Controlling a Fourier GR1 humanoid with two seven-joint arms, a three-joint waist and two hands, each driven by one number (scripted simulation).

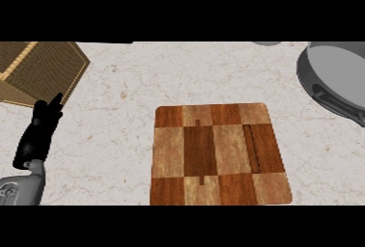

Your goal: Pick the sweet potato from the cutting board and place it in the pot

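Only one limb shows here, at the left edge: the left hand (pixel 39 130), matte black all over, slim and long, its dark fingers (pixel 51 103) tapering to narrow tips. Below it comes the forearm (pixel 21 188), pale grey and smooth, rounded, with a darker grey recessed panel on its casing.
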